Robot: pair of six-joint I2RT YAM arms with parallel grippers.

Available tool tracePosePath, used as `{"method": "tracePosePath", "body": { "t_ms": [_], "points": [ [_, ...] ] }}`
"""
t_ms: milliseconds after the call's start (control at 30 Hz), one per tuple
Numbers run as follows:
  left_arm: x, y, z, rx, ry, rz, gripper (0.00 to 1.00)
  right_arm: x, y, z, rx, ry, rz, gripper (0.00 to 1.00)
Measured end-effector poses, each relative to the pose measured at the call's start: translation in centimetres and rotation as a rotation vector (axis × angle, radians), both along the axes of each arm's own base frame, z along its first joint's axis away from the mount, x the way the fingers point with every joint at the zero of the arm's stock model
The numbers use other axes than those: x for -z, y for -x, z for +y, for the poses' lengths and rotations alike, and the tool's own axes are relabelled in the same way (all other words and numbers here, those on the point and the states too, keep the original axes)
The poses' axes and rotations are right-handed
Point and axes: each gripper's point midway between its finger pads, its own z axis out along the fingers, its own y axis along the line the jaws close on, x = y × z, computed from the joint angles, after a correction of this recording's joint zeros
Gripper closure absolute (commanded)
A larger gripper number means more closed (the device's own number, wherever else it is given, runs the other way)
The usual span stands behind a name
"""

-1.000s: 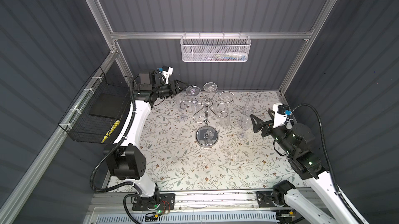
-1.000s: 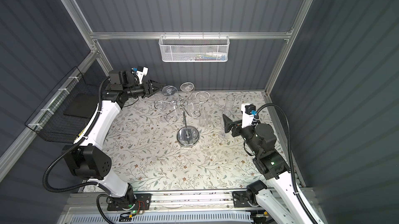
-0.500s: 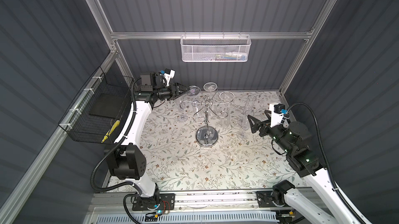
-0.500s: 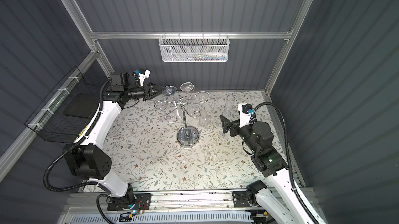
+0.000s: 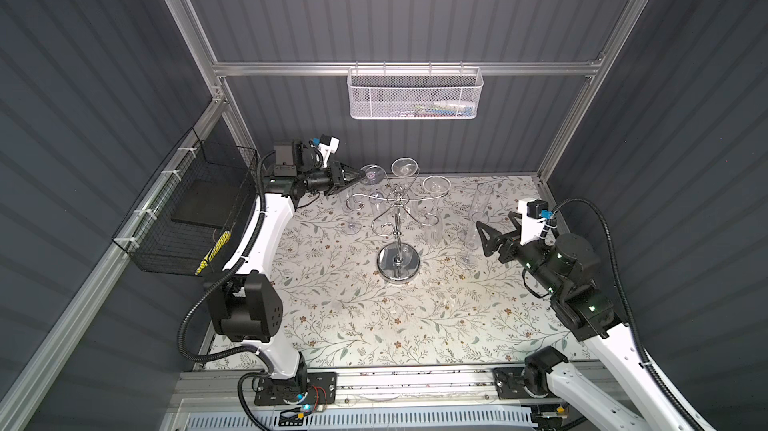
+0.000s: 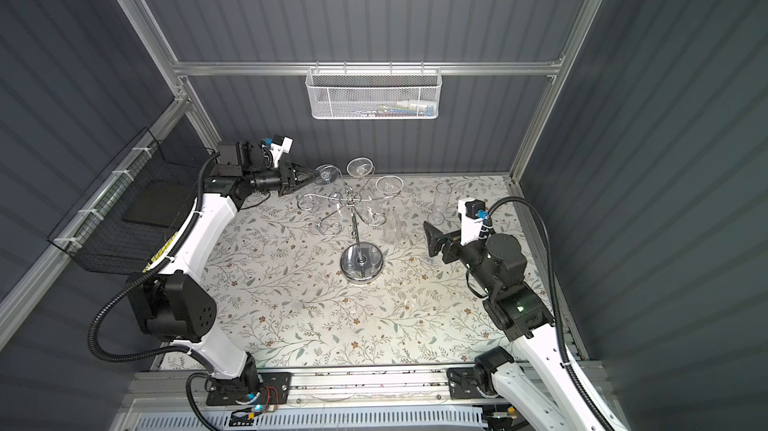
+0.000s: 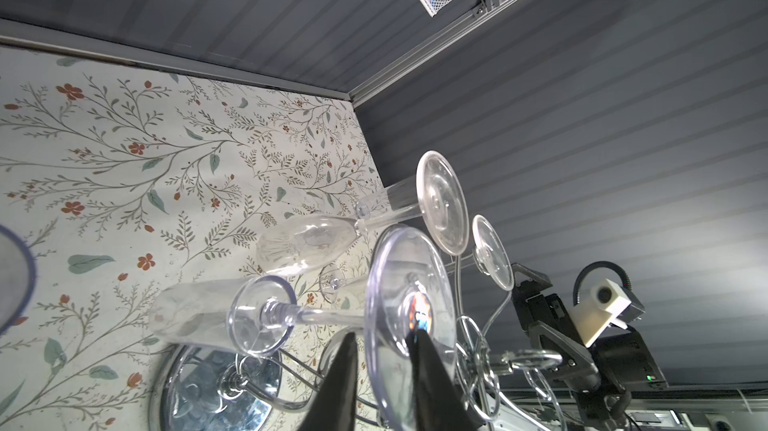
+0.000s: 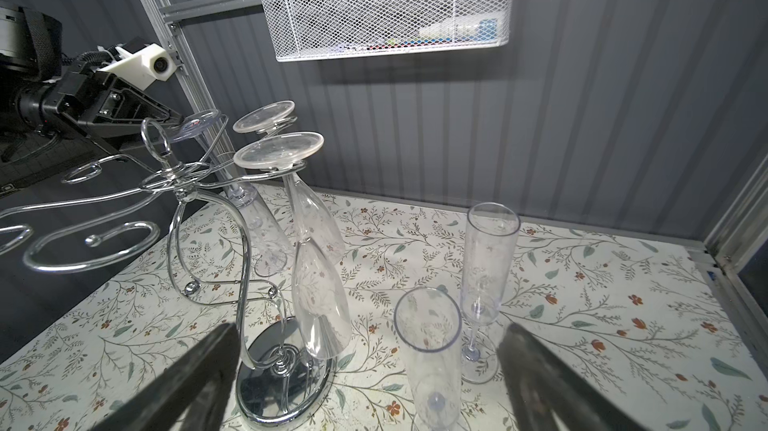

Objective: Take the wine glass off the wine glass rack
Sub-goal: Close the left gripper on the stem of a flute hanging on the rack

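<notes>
— Where's the wine glass (image 7: 332, 317)?

— Hanging bowl-down from the wine glass rack (image 5: 398, 233). It's a clear, slim flute, with its round foot edge-on between my left gripper's (image 7: 381, 337) jaws.

— What changed?

— Those jaws just narrowed around the foot. I can't tell if they're clamped yet; if so, it should lift off next. My right gripper (image 8: 370, 333) gapes wide, empty.

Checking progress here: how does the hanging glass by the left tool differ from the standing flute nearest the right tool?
The hanging glass is upside down on the rack, foot up; the standing flute is upright on the table, mouth up. The left tool straddles the hanging glass's foot; the right tool is wide open, not gripping the standing flute. Both are clear, stemmed and empty.
</notes>
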Motion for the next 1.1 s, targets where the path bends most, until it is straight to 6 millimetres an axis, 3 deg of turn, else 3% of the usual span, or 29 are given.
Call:
{"method": "tracePosePath", "body": {
  "t_ms": [333,767,1100],
  "points": [
    [-1.3,0.1,-0.6,0.024,0.051,-0.017,0.99,0.1,-0.1,0.1,-0.007,0.002,0.004,0.01],
    [-2.2,-0.5,-0.7,-0.015,0.148,0.046,1.00,0.1,0.0,0.2,-0.011,0.001,0.003,0.01],
    [-4.1,-1.1,-0.8,-0.043,0.219,0.052,1.00,-0.3,0.3,0.1,-0.011,-0.003,-0.009,0.01]
  ]
}}
